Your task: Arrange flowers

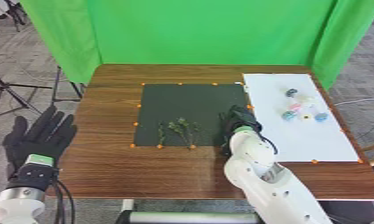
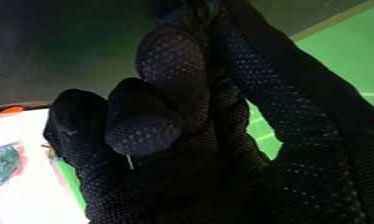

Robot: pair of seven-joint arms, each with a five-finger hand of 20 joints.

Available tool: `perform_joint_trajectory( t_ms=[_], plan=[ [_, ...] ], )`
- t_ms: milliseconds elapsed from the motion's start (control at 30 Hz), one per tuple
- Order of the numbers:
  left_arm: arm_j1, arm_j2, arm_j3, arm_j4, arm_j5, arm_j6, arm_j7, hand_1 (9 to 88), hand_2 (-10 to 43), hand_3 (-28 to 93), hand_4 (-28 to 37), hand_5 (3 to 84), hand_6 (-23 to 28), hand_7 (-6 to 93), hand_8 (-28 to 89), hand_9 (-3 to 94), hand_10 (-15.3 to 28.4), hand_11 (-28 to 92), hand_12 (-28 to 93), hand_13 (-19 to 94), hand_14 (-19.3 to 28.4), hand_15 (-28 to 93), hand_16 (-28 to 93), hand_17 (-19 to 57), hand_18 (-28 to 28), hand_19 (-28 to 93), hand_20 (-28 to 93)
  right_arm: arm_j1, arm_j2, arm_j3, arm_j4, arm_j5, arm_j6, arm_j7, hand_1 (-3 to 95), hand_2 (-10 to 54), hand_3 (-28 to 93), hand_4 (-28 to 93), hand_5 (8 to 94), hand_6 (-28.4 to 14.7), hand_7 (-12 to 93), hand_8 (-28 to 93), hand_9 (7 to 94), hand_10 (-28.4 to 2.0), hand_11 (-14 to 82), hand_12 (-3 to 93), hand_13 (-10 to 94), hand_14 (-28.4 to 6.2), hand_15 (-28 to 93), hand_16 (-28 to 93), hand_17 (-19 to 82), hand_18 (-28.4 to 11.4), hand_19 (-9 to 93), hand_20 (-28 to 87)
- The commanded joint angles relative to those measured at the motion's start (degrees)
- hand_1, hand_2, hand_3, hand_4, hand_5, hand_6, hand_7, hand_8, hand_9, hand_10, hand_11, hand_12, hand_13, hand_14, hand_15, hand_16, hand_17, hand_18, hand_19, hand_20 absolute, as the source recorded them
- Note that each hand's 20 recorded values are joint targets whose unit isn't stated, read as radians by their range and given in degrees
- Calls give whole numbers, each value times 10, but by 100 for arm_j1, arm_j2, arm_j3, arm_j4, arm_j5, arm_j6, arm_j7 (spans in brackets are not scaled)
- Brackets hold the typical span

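Nearest the camera, the white right arm (image 1: 294, 200) crosses the near edge of the tabletop (image 1: 103, 170) towards the right side of the dark mat (image 1: 166, 102). Brown wood runs in a broad band between the tabletop's left edge and the mat, and in another along the near edge; on the right, the white sheet (image 1: 299, 142) reaches close to the edge. Beside the left edge, the left hand (image 1: 36, 148) is open, its fingers straight and spread a little. Over the mat's right border, near the sheet, the right hand (image 1: 240, 119) is narrow, fingers curled, pinching a green stem (image 2: 199, 12) between thumb and finger in the wrist view. Other green sprigs (image 1: 180, 128) lie on the mat near its near edge, to the left of that hand. Small flowers (image 1: 288, 115), blue, pink and pale, sit in a loose cluster on the far half of the sheet. Behind the far edge hangs a green curtain (image 1: 210, 35), with a black tripod (image 1: 6, 89) standing to the left. Black mesh fabric with pale dots covers the hand; the sprigs look thin and branching, the flowers rounded, the arm smooth.
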Motion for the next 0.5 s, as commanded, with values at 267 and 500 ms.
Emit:
perform_joint_trajectory(
  t_ms=[267, 500],
  plan=[
    [154, -25, -88, -84, 57, 158, -30, 296, 74, 725, -283, 385, 74, 193, -101, 319, 145, 212, 113, 227, 141, 359, -97, -20, 88, 282, 59, -419, 86, 176, -307, 98, -897, 128, 449, -95, 698, -194, 663, -53, 407, 184, 765, -156, 476, 421, 728, -133, 736, 459, 483, -262, 932, 528],
    [151, -16, -34, -80, -6, 160, 47, 310, 55, 723, -280, 376, 73, 195, -101, 291, 141, 218, 116, 222, 138, 359, -95, -21, 88, 282, 59, -494, 80, 301, -482, 101, -868, 107, 384, -95, 736, -222, 662, -65, 358, 28, 749, -166, 494, 367, 719, -138, 732, 460, 475, -261, 932, 509]
  ],
)
